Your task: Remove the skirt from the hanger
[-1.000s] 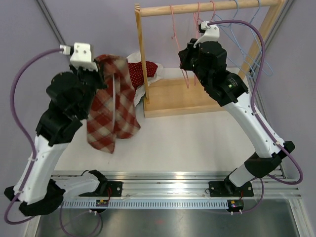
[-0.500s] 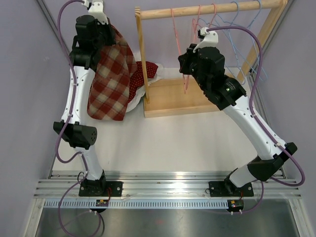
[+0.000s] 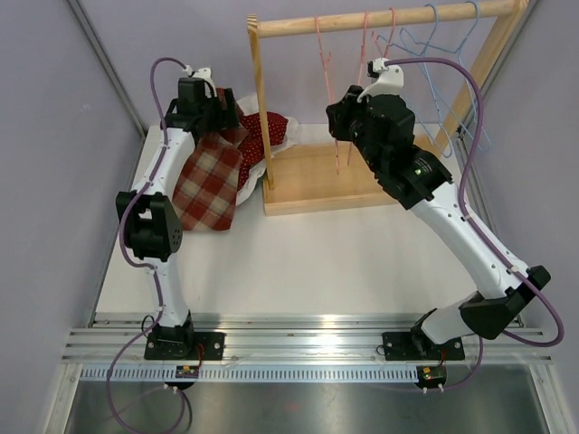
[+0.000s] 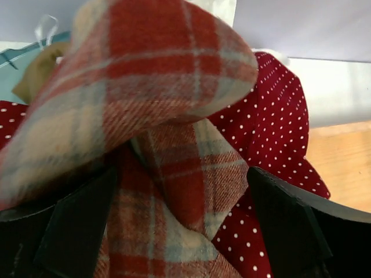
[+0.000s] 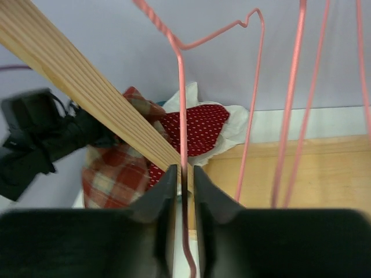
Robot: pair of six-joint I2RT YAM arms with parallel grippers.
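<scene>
white table (image 3: 362, 244) beneath skirt (image 3: 208, 181) draped lengthwise far-to-near.

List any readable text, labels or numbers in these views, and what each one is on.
No readable text in any view.
Small stickers below the arm bases: too small to read.
Plaid skirt, polka-dot cloth, pink hanger, wooden rack: no print or labels visible.

Wooden rack (image 3: 303, 176), upper centre, on white tabletop (image 3: 317, 262). Red white-dotted cloth (image 3: 267, 125) heaped just left of rack post, touching crumpled white fabric (image 3: 256, 170).
</scene>
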